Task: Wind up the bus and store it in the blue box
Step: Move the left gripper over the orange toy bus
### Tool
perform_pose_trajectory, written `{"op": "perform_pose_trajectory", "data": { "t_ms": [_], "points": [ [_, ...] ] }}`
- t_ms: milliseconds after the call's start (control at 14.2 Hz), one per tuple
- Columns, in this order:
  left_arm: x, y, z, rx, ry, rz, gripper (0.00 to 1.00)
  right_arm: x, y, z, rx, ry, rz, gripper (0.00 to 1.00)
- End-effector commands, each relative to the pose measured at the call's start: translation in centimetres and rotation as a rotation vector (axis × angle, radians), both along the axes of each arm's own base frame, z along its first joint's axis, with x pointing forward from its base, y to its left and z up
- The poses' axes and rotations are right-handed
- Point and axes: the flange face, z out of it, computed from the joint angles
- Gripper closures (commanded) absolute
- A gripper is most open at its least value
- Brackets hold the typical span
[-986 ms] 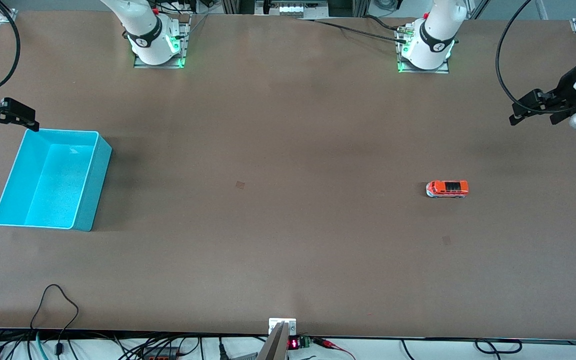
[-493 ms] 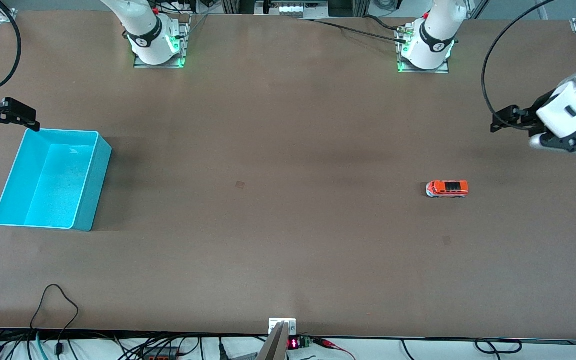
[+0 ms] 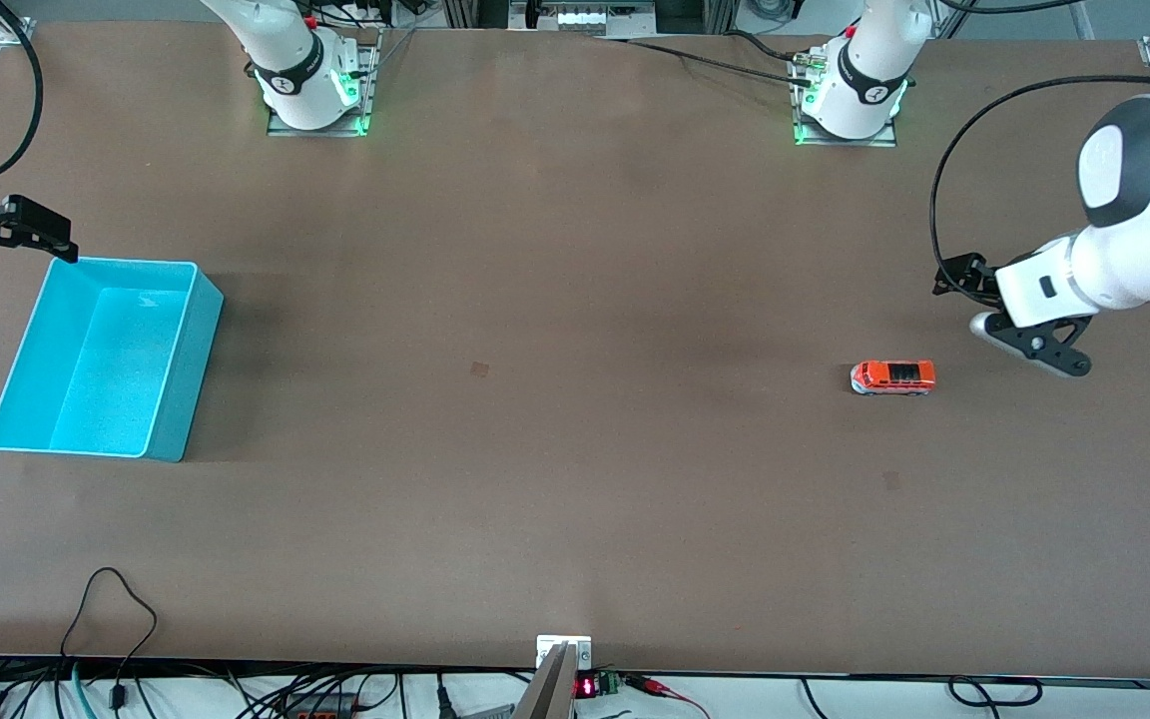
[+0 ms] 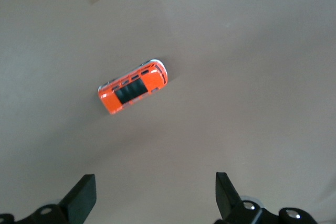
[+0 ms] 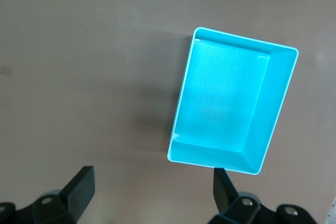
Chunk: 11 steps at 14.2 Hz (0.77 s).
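Front view: small orange-red toy bus (image 3: 892,377) with dark roof panel and whitish front, standing on its wheels on the brown desk (image 3: 575,479), right of centre in the frame, toward the left arm's end. Rectangular cyan plastic box (image 3: 103,358) with low walls at mid-left of the frame, toward the right arm's end, well apart from the bus. Left gripper (image 3: 1009,325) at the right edge of the frame, hanging over bare desk just beside the bus, holding nothing. Right gripper (image 3: 11,228) at the left edge, over the desk by the box's upper corner; arm waiting.

Left wrist view: bus (image 4: 133,87) lying diagonally near the frame's centre, alone on the desk; two dark fingers (image 4: 81,199) spread wide at the bottom edge, nothing between them.

Right wrist view: box (image 5: 233,107) right of centre, nothing inside; fingers (image 5: 79,188) spread wide along the bottom edge, nothing gripped.
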Motion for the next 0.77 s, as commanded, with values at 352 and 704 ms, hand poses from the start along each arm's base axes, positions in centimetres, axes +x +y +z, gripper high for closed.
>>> {"op": "perform_pose_trajectory", "data": {
  "t_ms": [352, 704],
  "points": [
    [-0.9, -0.4, -9.6, -0.096, -0.131, -0.530, 0.00, 0.2, 0.2, 0.6, -0.013, -0.007, 0.006, 0.00],
    [-1.1, -1.0, -13.5, -0.058, -0.187, -0.893, 0.00, 0.1, 0.4, 0.7, -0.014, -0.007, 0.010, 0.00]
  ]
}}
